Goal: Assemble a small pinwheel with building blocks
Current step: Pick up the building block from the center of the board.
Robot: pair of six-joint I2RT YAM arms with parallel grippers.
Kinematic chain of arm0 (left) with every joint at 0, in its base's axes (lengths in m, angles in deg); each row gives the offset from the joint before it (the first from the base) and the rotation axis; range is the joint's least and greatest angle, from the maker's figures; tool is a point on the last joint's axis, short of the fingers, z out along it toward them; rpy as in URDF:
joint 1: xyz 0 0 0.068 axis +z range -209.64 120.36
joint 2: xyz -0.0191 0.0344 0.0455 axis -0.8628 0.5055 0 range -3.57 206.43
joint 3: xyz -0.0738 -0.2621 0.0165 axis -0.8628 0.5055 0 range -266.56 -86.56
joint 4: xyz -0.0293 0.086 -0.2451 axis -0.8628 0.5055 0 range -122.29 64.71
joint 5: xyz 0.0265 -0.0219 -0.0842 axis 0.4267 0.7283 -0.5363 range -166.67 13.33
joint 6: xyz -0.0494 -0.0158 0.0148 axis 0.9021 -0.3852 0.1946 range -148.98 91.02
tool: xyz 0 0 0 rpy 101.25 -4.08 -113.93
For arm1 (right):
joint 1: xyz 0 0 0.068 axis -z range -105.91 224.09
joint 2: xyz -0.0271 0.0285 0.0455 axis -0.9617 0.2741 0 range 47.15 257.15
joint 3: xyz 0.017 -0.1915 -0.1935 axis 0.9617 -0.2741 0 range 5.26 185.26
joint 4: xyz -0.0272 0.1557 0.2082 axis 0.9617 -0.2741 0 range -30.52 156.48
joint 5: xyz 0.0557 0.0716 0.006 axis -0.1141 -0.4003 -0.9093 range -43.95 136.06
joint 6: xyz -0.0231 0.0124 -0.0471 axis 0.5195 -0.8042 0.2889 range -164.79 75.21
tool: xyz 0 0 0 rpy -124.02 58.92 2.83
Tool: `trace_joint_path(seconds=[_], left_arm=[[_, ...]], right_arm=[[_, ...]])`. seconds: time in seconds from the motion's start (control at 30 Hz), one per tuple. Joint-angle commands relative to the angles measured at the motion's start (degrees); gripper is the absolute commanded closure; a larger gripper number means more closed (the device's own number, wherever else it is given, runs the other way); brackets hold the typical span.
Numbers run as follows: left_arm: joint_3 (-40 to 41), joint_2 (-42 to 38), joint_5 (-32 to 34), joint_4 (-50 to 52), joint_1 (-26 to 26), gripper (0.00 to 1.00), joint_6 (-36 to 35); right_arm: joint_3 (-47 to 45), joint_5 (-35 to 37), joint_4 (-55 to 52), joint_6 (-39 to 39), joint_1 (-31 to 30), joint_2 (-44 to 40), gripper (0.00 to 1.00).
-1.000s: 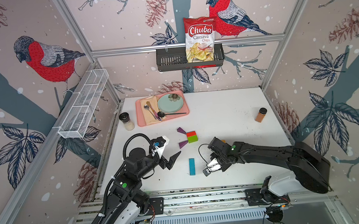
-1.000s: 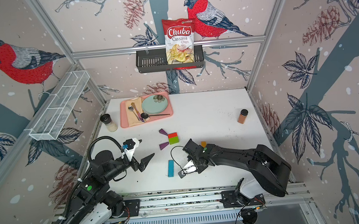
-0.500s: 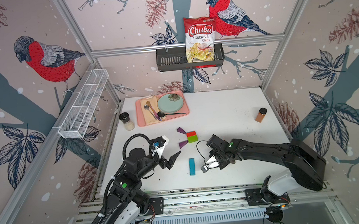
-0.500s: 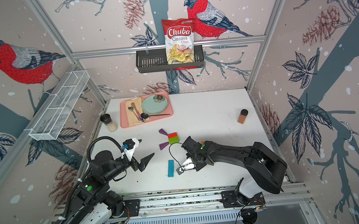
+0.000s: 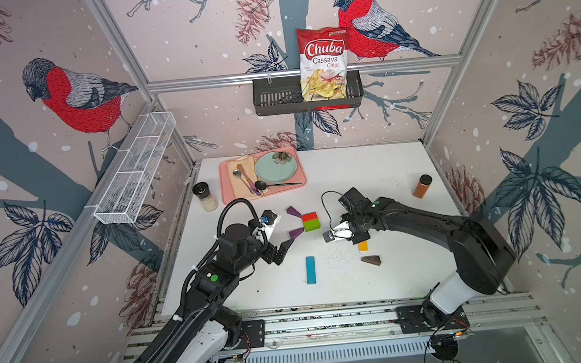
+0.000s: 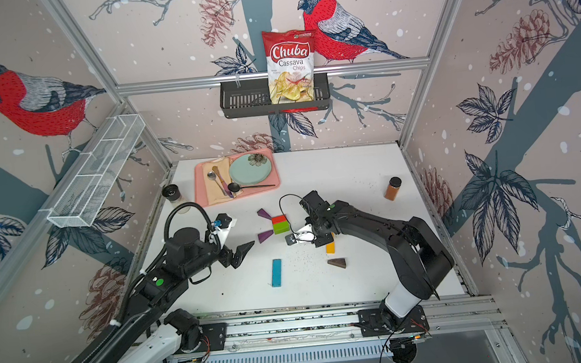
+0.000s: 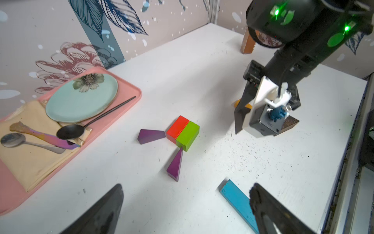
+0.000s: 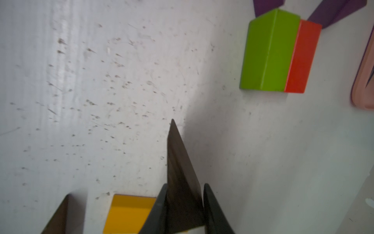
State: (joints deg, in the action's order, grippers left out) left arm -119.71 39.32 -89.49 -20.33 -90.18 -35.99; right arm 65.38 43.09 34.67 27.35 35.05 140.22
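The partly built pinwheel [image 5: 304, 222] lies about mid-table [image 5: 369, 169]: red cuboid [image 5: 309, 217] and green cuboid [image 5: 311, 225] sit side by side, touching, red on the far side. Two purple wedges [image 5: 293, 211] [image 5: 296, 232] lie on the hub's left, tips pointing at it (contact or a hairline gap cannot be told). The right gripper [image 8: 185, 188] stands just right of the hub, fingers clamped narrow on a brown wedge [image 8: 180, 160], thin end pointing away from the wrist. The yellow bar [image 5: 362, 246] lies partly beneath that gripper. A second brown wedge [image 5: 371, 260] rests loose on the table, nearer and slightly right. The blue bar [image 5: 311, 270] lies alone near the front edge. The left gripper [image 7: 187, 187] hovers left of the blue bar, fingers spread wide and holding nothing.
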Motion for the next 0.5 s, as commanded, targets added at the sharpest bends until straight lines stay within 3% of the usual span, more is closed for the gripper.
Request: trace_joint_path(seconds=[0.0,0.47], left_arm=[[-1.6,2.6,2.7,0.2,0.0,0.04,1.2],[-0.6,7.6,1.8,-4.6,3.0,0.03,1.6]], right_arm=[[4.9,-0.1,-1.8,2.0,3.0,3.5,0.79],[29.2,0.8,-2.0,13.2,8.8,24.5,0.78]])
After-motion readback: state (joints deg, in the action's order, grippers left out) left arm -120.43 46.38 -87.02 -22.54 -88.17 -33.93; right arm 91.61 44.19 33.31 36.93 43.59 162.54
